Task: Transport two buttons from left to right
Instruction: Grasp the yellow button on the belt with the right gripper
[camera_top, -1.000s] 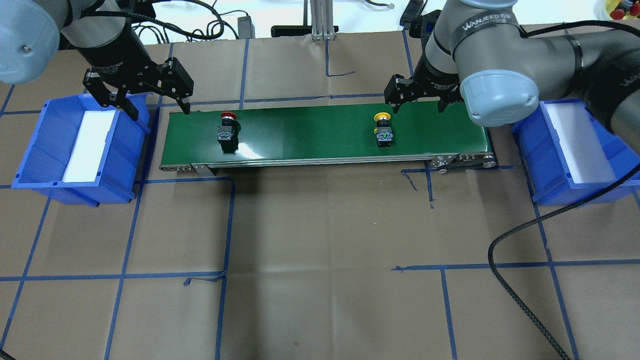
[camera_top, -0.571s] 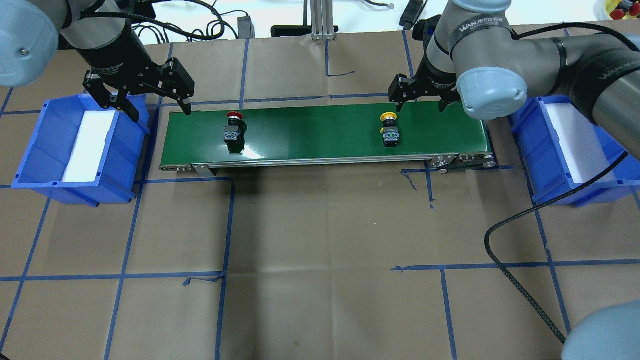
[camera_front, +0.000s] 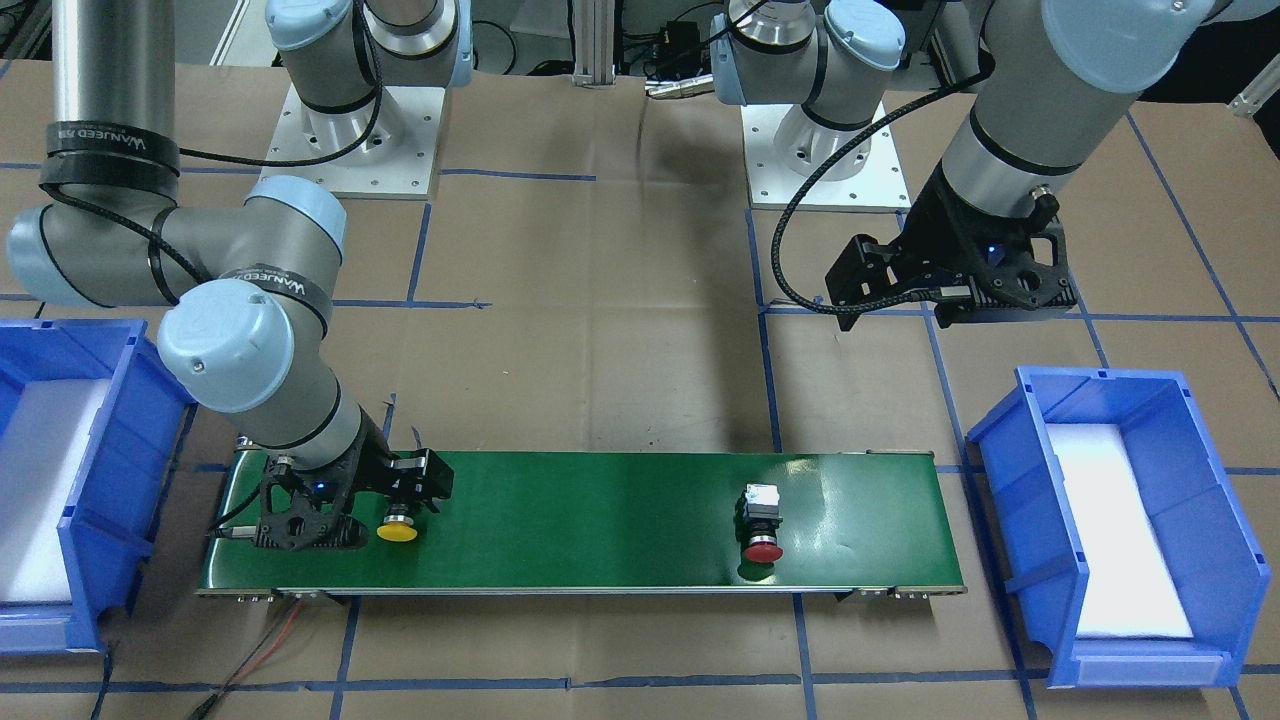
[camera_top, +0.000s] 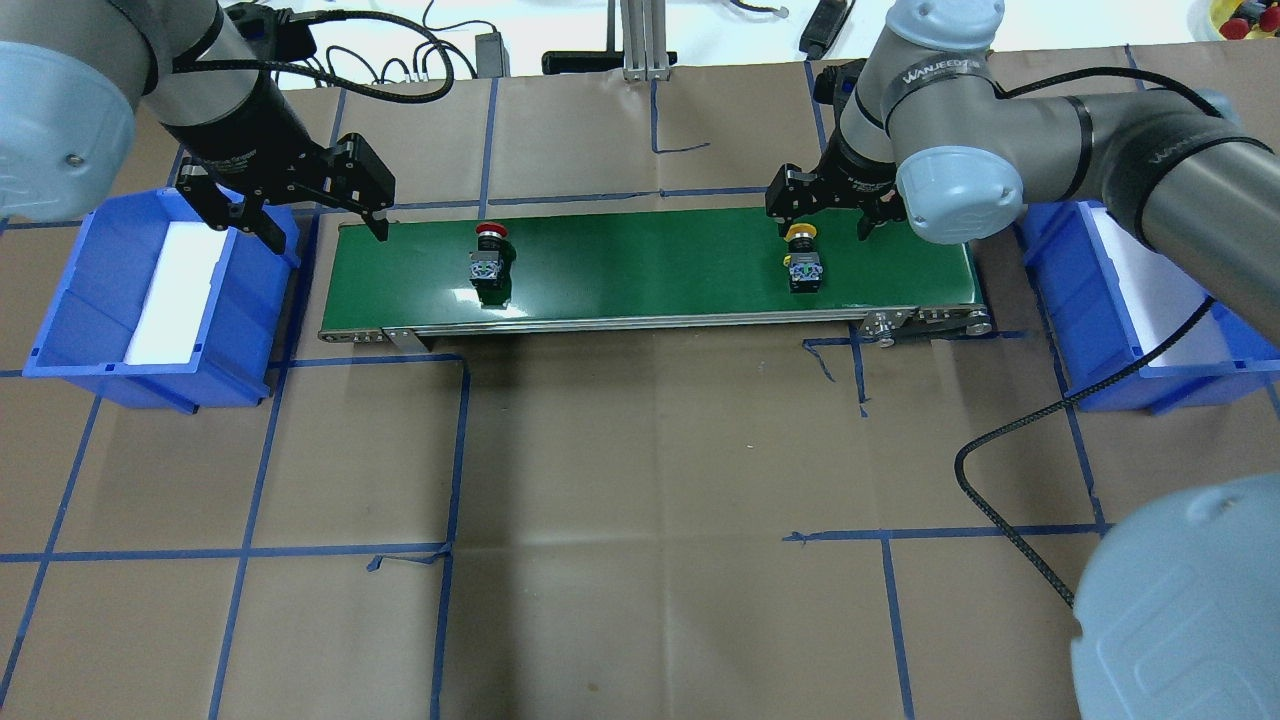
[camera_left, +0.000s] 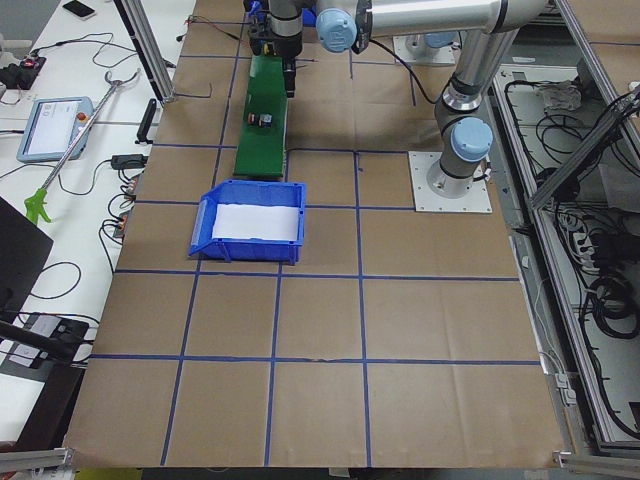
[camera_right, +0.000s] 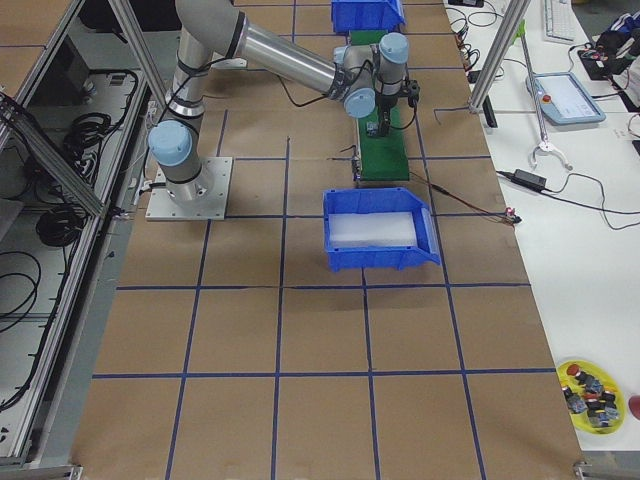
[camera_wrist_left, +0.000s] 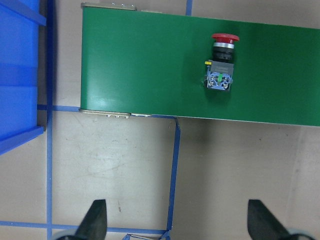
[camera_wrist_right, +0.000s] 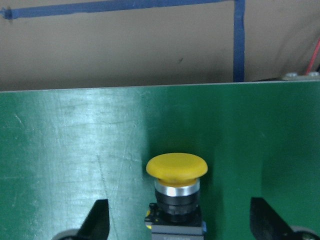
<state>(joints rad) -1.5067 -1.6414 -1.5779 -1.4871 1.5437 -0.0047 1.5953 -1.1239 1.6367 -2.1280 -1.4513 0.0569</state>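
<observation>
The yellow button (camera_top: 803, 262) lies on the green conveyor belt (camera_top: 650, 265) near its right end, cap toward the far edge. My right gripper (camera_top: 822, 225) is open and low over the belt, a finger on each side of the yellow cap (camera_wrist_right: 176, 167), not touching it. It also shows in the front view (camera_front: 365, 510). The red button (camera_top: 489, 262) lies on the belt's left part. My left gripper (camera_top: 325, 232) is open and empty, raised over the brown paper just in front of the belt's left part, left of the red button (camera_wrist_left: 220, 65).
A blue bin (camera_top: 70, 300) with white padding stands left of the belt, another blue bin (camera_top: 1060, 300) right of it. A black cable (camera_top: 1010, 440) loops over the brown paper at the front right. Blue tape lines cross the table.
Both buttons have moved right along the belt. My right gripper has come down and now straddles the yellow cap. My left gripper has barely moved and stays open.
</observation>
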